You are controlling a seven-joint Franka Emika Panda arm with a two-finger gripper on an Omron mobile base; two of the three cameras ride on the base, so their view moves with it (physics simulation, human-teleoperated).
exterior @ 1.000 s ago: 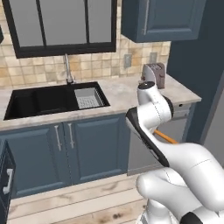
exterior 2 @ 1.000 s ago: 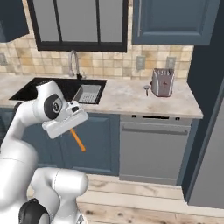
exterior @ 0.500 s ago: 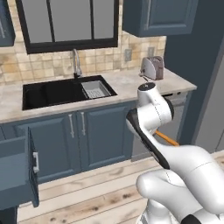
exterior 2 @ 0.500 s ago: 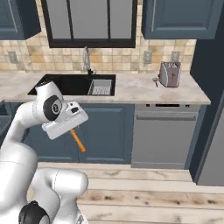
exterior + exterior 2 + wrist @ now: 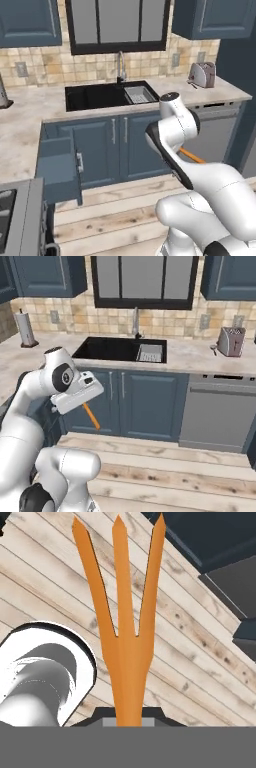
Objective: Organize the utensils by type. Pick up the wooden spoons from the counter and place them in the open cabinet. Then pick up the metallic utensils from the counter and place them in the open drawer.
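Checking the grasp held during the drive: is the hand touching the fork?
Touching: in the hand view the fork rises from between the closed hand.

The fork [image 5: 122, 627] has its handle hidden at the hand view's bottom edge, and in the left base view the arm covers all but an orange length of it.
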